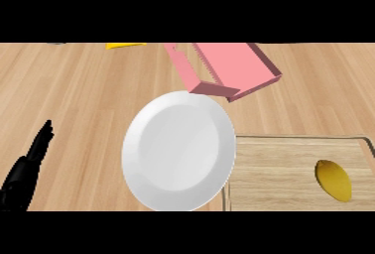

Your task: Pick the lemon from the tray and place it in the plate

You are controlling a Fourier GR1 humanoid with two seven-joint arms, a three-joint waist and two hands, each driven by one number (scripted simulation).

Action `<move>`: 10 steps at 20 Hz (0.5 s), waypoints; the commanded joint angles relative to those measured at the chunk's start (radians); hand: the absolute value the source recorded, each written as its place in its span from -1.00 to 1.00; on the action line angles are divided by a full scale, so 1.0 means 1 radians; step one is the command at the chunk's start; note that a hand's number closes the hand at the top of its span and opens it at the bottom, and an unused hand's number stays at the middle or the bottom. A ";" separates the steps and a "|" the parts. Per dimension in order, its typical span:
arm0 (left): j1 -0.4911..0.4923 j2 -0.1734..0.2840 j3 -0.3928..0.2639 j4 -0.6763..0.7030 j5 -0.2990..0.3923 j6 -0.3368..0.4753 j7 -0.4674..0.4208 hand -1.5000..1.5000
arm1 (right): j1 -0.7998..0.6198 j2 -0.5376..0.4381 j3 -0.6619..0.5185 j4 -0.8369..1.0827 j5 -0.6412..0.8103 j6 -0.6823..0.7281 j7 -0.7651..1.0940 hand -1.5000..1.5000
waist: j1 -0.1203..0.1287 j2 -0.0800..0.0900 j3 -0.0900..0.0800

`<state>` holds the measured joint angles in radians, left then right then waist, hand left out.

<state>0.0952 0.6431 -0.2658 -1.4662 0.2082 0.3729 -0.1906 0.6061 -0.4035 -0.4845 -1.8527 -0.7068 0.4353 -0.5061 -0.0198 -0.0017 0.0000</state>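
A yellow lemon [334,180] lies on the wooden tray [278,168] at the lower right. Left of the tray sits a white plate [179,151] with nothing on it, its right rim over the tray's left edge. My left hand [23,172] shows at the lower left edge, fingers straight and pointing up, resting well clear of the plate. My right hand is nowhere in the head view.
A pink open box [228,69] lies tilted behind the plate, near the top middle. A small yellow object [124,45] sits at the top edge, left of the box. Bare wooden counter [73,94] spreads to the left.
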 commanded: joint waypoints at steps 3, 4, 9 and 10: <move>-0.023 0.001 0.017 -0.004 -0.001 -0.034 0.008 0.00 | 0.041 -0.118 -0.065 0.011 0.166 0.019 0.062 -1.00 | 0.016 0.002 0.000; 0.015 0.008 0.000 -0.060 -0.030 -0.003 0.042 0.00 | 0.032 -0.121 -0.058 0.023 0.184 0.020 0.080 -1.00 | 0.023 0.001 0.000; 0.006 -0.022 0.009 -0.034 -0.050 -0.017 0.032 0.00 | -0.029 -0.160 -0.021 -0.016 0.268 -0.018 0.216 -1.00 | 0.027 0.002 0.000; -0.048 -0.045 0.022 0.044 -0.044 -0.032 0.015 0.00 | -0.036 -0.202 -0.034 0.005 0.272 0.016 0.227 -1.00 | 0.021 0.003 0.000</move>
<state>0.0667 0.6172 -0.2506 -1.4498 0.1804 0.3472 -0.1743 0.6026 -0.5500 -0.5230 -1.8540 -0.4919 0.4399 -0.3498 -0.0018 0.0007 -0.0004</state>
